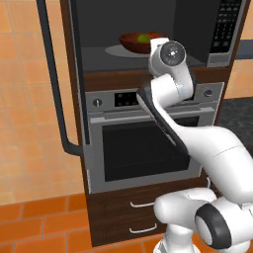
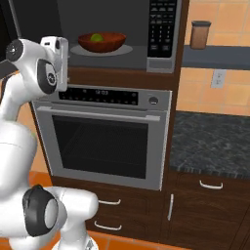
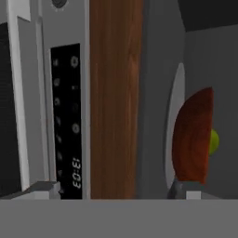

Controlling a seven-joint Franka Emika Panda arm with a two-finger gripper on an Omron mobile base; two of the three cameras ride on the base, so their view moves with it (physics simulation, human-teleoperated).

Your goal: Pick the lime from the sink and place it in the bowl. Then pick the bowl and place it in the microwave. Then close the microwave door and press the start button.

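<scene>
The bowl [image 2: 102, 42] sits on the round glass plate inside the microwave [image 2: 117, 29], with the lime [image 2: 97, 37] resting in it, so the carrying steps look done; what seems left is the microwave door [image 1: 55, 79], which stands swung wide open on the left, its long dark bar handle running vertically, edge-on to the left base camera; the gripper [image 3: 116, 188] hangs in front of the cabinet, just below the cavity's lower lip and above the oven's control strip [image 2: 97, 94], rolled on its side so the bowl appears tipped on edge in the hand view; the fingers hold nothing and stand spread apart; the door lies well to the arm's left of the fingers, so closing it likely means swinging out leftward behind the panel and pushing it rightward toward the cavity.
</scene>
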